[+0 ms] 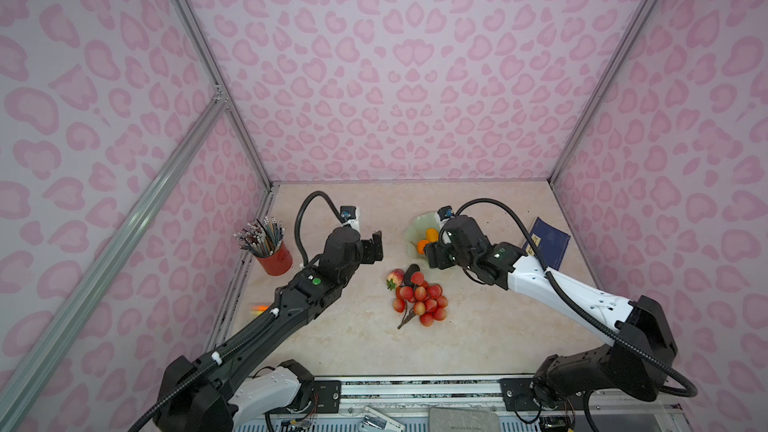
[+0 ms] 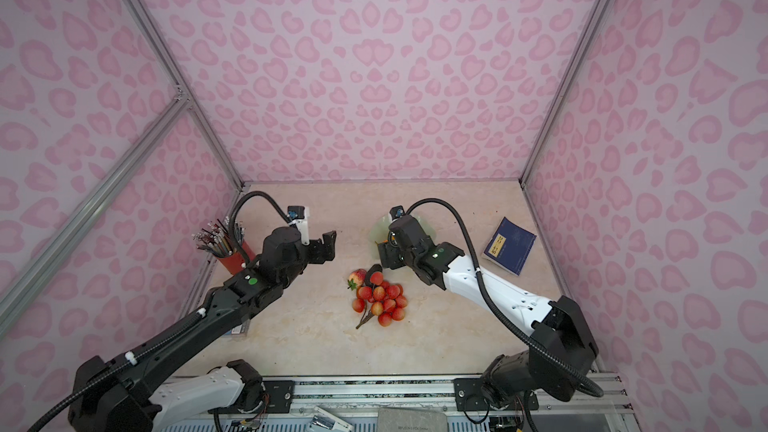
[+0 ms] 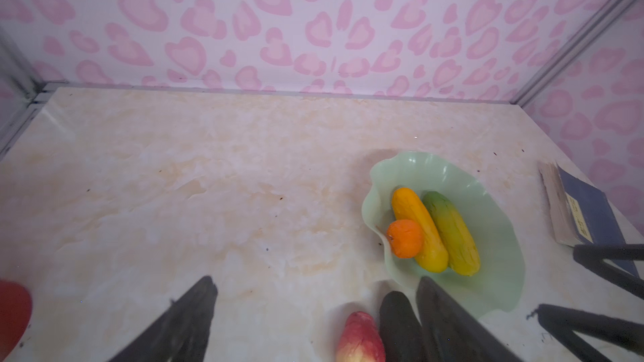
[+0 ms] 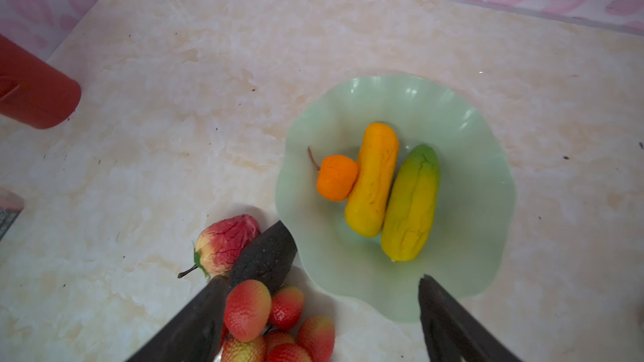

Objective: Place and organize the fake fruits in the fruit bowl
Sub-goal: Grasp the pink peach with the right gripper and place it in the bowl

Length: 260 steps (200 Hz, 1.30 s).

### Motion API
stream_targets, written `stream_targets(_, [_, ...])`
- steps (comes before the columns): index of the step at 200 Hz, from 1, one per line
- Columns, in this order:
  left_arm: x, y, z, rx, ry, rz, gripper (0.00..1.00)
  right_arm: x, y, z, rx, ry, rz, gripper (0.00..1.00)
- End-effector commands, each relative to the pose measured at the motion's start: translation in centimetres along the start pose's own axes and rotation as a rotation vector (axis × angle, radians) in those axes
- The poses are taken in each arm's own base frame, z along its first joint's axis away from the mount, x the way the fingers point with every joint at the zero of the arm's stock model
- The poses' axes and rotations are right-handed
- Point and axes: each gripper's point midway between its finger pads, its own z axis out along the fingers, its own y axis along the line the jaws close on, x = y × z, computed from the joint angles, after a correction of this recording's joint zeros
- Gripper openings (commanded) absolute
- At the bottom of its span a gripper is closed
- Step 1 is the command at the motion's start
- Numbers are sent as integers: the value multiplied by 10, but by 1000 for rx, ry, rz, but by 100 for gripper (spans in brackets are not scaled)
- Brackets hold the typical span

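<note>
The fruit bowl (image 4: 488, 210) sits toward the back of the table (image 1: 478, 338), right of the middle. Three of the fake fruits lie in it side by side. The orange-yellow elongated one (image 4: 373, 179) is in the centre, with the yellow-green oval (image 4: 411, 203) touching one flank and the small stemmed orange (image 4: 336, 177) touching the other. The other three lie just outside the near rim. The dark avocado (image 4: 265, 259) points at the bowl, the pink-red strawberry (image 4: 226, 245) rests against it, and the red berry bunch (image 1: 422, 299) spreads in front, its top berries touching the avocado.

My right gripper (image 4: 320, 278) hangs over that near rim, fingers spread wide with nothing in them. My left gripper (image 1: 374, 249) is up off the table to the left of the bowl, likewise spread and empty.

I judge the job half done, with a pick from that tight cluster next. I would take the avocado first, across its narrow width. I would come straight down so that no finger wedges under a berry or knocks the strawberry away. The bowl looks light and shallow, so I would let go low over its free side and not press on the rim. The bunch looks nearly as wide as the bowl, so I would lay it on top last. The red pencil cup (image 1: 276, 259) and the blue book (image 1: 548, 247) stand well apart.
</note>
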Motion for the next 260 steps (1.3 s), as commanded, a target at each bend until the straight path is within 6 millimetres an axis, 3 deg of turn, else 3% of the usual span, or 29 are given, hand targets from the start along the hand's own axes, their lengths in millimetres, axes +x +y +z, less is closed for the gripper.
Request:
stream_targets(1, [17, 26, -12, -44, -43, -135, 93, 23, 22, 17, -29, 103, -80, 83])
stream_targets(23, [48, 54, -28, -98, -49, -219, 94, 38, 49, 40, -62, 178, -154, 79])
stream_targets(64, [68, 85, -57, -137, -132, -303, 99, 62, 86, 79, -87, 287, -253, 74])
stream_targets(93, [72, 101, -71, -177, -170, -326, 100, 79, 87, 103, -35, 337, -302, 70])
stream_targets(124, [74, 104, -77, -168, -190, -336, 100, 95, 82, 118, -6, 372, -314, 68])
stream_targets(155, [77, 106, -79, -180, -175, -332, 100, 105, 85, 129, -17, 388, -310, 56])
stream_targets(159, [78, 107, -79, -181, -173, -335, 100, 94, 90, 129, -25, 364, -302, 54])
stream_targets(187, [76, 107, -80, -178, -180, -333, 100, 85, 96, 127, -43, 336, -285, 38])
stream_targets(230, [77, 105, -81, -168, -169, -338, 100, 49, 106, 104, -91, 239, -236, 33])
stream_targets(250, [78, 103, -80, -154, -171, -337, 100, 18, 94, 84, -79, 155, -201, 32])
stream_targets(260, [77, 102, -79, -151, -168, -339, 100, -1, 74, 73, -23, 114, -169, 32])
